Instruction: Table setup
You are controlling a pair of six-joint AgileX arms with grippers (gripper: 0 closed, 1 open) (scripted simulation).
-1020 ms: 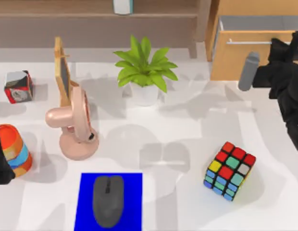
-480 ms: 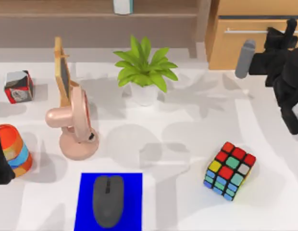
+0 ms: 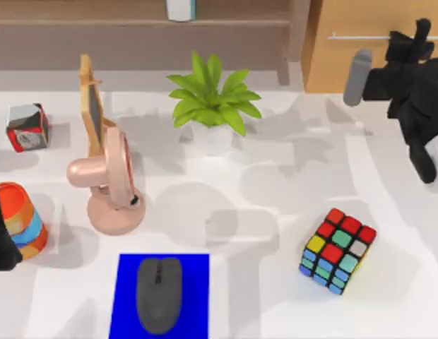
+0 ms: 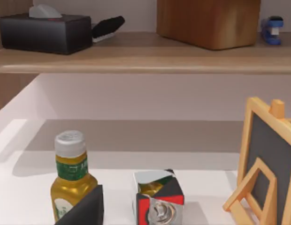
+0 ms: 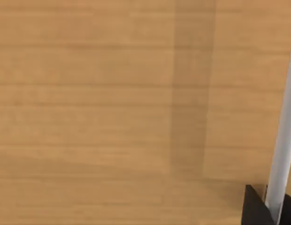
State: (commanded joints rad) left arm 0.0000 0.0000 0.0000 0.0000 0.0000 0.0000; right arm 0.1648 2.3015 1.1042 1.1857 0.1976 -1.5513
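The drawer point(image 3: 371, 42) of the wooden cabinet at the table's far right is seen shut, its front flush with the cabinet face and its thin metal handle point(image 3: 360, 35) lying across the front. The right gripper point(image 3: 419, 32) is held at the handle's right end; in the right wrist view the handle point(image 5: 282, 150) is seen running between dark finger parts at the frame's corner, so the fingers appear closed around it, though little of them is shown. A grey cylinder on the right arm stands just in front of the cabinet.

On the table, a multicoloured puzzle cube point(image 3: 337, 250) lies near the right front, well apart from the cabinet. A potted plant point(image 3: 212, 106) stands at mid-back, a pink desk fan point(image 3: 109, 183) and a small easel chalkboard point(image 3: 92, 106) to its left, and a grey mouse point(image 3: 159, 294) on a blue mat point(image 3: 127, 296) at the front.

Compared with a second ago, the drawer has been pushed in: its grey interior is no longer exposed, and the right arm has been moved toward the back.

The left arm is parked at the table's left edge beside a striped cup point(image 3: 22, 219); whether its gripper is open cannot be told.
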